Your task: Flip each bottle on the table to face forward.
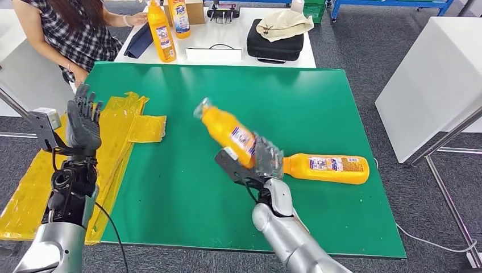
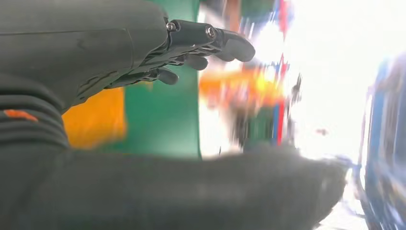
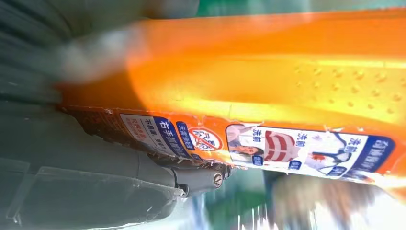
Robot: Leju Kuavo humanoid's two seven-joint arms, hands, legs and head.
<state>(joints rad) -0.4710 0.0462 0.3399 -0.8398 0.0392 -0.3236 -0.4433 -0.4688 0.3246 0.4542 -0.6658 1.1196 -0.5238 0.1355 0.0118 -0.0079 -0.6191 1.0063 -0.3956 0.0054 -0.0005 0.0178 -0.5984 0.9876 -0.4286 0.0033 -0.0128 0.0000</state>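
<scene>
The robot's right hand [image 1: 266,162], fingers wrapped around an orange bottle [image 1: 227,131], holds it tilted above the green table [image 1: 318,102], cap toward ten o'clock. Mid-flip, apparently; next, turn its label forward and set it down. A second bottle [image 1: 327,168] lies at three o'clock. The left hand [image 1: 84,120] is raised, fingers spread.

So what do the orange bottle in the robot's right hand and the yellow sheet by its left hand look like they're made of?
Held bottle: looks like glossy orange plastic, with moulded dimples and a shine in the right wrist view, and a printed label peeling at its edge. Yellow sheet: probably thin plastic film, slightly see-through, creased and glossy.
</scene>
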